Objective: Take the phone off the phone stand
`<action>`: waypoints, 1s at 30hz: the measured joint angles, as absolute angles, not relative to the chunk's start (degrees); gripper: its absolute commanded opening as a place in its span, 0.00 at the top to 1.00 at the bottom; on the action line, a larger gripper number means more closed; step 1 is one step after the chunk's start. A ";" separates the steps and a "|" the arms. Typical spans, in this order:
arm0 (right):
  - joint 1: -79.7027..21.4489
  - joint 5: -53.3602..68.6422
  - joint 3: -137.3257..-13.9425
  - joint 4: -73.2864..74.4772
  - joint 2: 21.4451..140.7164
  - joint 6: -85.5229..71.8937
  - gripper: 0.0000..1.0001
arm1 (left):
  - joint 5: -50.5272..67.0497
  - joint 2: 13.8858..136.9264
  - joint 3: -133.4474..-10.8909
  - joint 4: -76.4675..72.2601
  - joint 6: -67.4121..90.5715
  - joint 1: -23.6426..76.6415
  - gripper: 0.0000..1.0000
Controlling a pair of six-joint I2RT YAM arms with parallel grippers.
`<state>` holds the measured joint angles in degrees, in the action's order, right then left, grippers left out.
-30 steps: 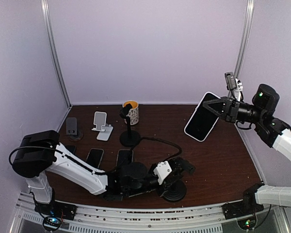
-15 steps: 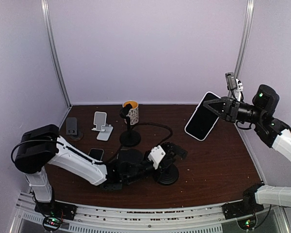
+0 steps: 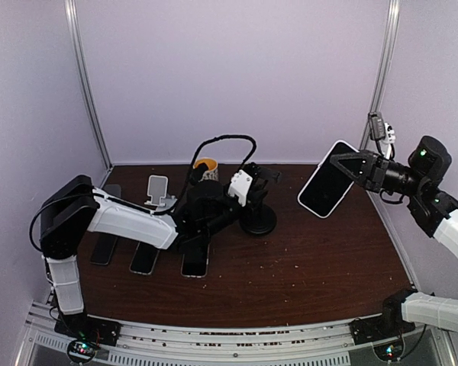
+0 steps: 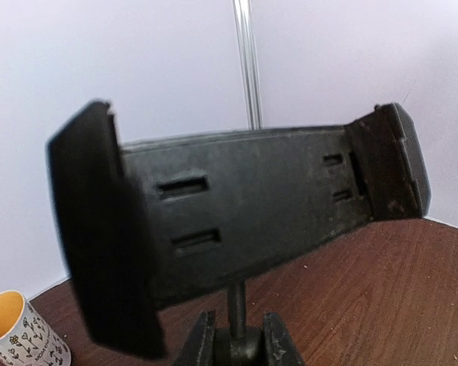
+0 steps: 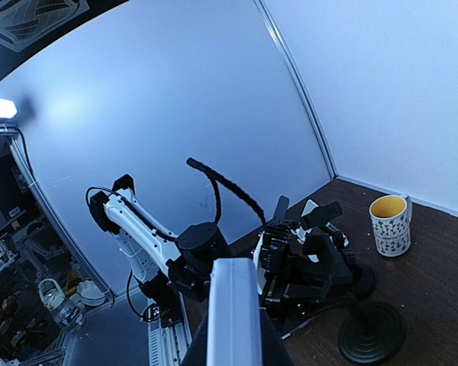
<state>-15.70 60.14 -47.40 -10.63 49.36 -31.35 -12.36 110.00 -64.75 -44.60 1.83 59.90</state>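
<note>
My right gripper (image 3: 349,165) is shut on the top edge of a black-screened phone with a white case (image 3: 326,191) and holds it in the air over the right of the table. In the right wrist view the phone's pale edge (image 5: 233,305) stands between my fingers. The black phone stand (image 3: 256,206), with a round base and an empty clamp, is near the back centre. My left gripper (image 3: 252,185) is shut on its stem. In the left wrist view the clamp (image 4: 244,206) fills the frame, and the stem sits between my fingers (image 4: 202,343).
A yellow-lined patterned mug (image 3: 206,166) stands at the back behind the left arm; it also shows in the left wrist view (image 4: 19,328). A white folding stand (image 3: 159,191) is back left. Three dark phones (image 3: 145,259) lie flat at front left. A black cable (image 3: 225,141) loops above the arm.
My left arm has carried the black stand from the table's front centre to the back centre beside the mug. My right gripper has moved slightly right with the phone.
</note>
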 measured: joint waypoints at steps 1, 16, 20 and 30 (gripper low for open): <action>-15.66 60.18 -47.33 -10.83 49.08 -31.40 1.00 | -12.05 110.91 -65.93 -44.42 1.83 59.40 1.00; -15.33 60.62 -45.82 -11.92 48.80 -31.77 1.00 | -9.74 124.01 -78.50 -38.39 6.42 52.51 1.00; -15.33 60.64 -45.04 -12.12 48.75 -31.88 1.00 | -9.28 125.40 -80.36 -37.67 7.42 52.23 1.00; -15.33 60.86 -44.58 -13.23 48.77 -32.80 1.00 | -8.84 128.73 -86.17 -34.92 8.71 52.23 1.00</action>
<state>-15.33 60.86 -44.58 -13.23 48.77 -32.80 -8.84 128.73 -86.17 -34.92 8.71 52.23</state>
